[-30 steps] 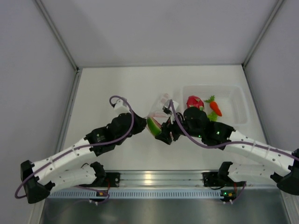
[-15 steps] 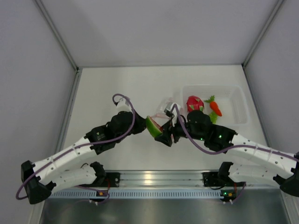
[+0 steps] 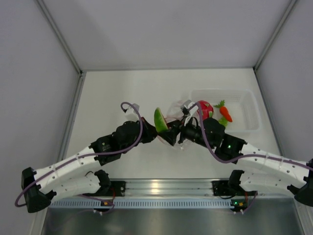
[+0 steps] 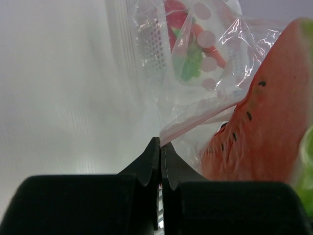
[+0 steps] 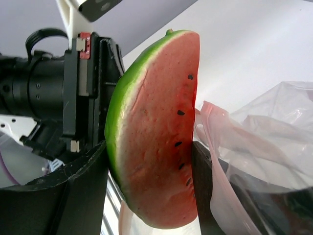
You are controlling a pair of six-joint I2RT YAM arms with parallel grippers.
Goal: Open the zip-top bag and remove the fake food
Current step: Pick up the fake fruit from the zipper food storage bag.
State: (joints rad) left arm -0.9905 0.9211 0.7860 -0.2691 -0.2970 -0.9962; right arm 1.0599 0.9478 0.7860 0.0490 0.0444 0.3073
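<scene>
Now melon slice [image 5: 156, 112] sits lengthwise across right gripper [image 5: 148, 159], rind leftward

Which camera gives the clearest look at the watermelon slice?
Right wrist: the red, green-rinded toy watermelon slice fills the frame, clamped by the right gripper. Left wrist shows only part of its red face at the edge; top external shows it small, mostly green rind.

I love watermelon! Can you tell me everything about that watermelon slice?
The watermelon slice is a toy wedge: green rind, pale band, red flesh with small black seeds, smooth like plastic. It stands upright, pinched between the right fingers. The clear zip-top bag crumples beside it, seemingly touching its red face.
</scene>
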